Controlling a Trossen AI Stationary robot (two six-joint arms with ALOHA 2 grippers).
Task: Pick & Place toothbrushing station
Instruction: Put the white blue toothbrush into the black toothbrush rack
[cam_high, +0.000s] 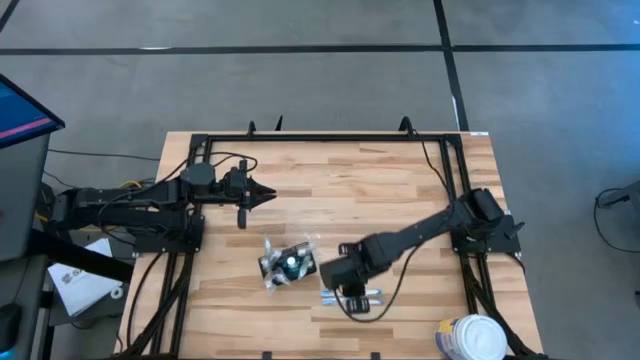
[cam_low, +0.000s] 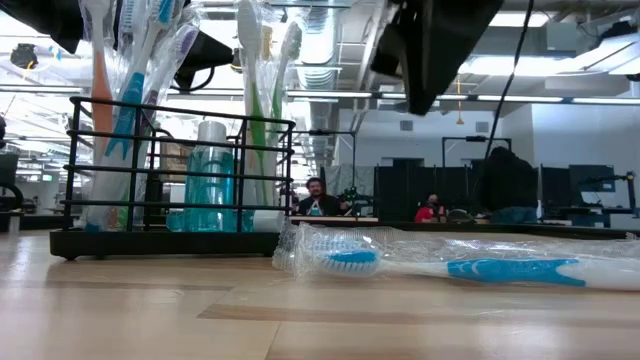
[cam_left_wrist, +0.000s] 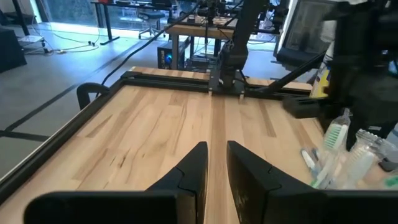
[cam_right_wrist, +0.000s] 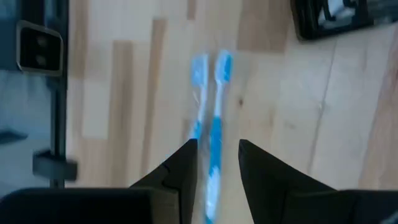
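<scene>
— Where does the toothbrushing station stand?

— The small black wire-framed toothbrushing station (cam_high: 288, 264), packed with wrapped toothbrushes and a teal cup, sits upright on the pale wooden tabletop (cam_high: 330, 190), a little in front of the middle and left of centre. No fingers touch it.

— And the right arm?

— The right gripper (cam_right_wrist: 217, 163) hangs above two blue-and-white toothbrushes in clear wrap (cam_right_wrist: 211, 118), which lie flat on the tabletop just beside the station. Its two dark fingers (cam_right_wrist: 261, 165) stand a little apart, with the brushes showing in the gap below; they hold nothing.

— The left arm?

— The left gripper (cam_left_wrist: 215, 163) waits over the rear left of the tabletop, well apart from the station, its fingers (cam_left_wrist: 193, 168) nearly together with only a narrow slit between them, empty.

— Anything else in shot?

— A white round tub with blue-yellow print (cam_high: 472, 338) stands at the front right corner. Beyond the tabletop, people sit at desks in the room.
</scene>
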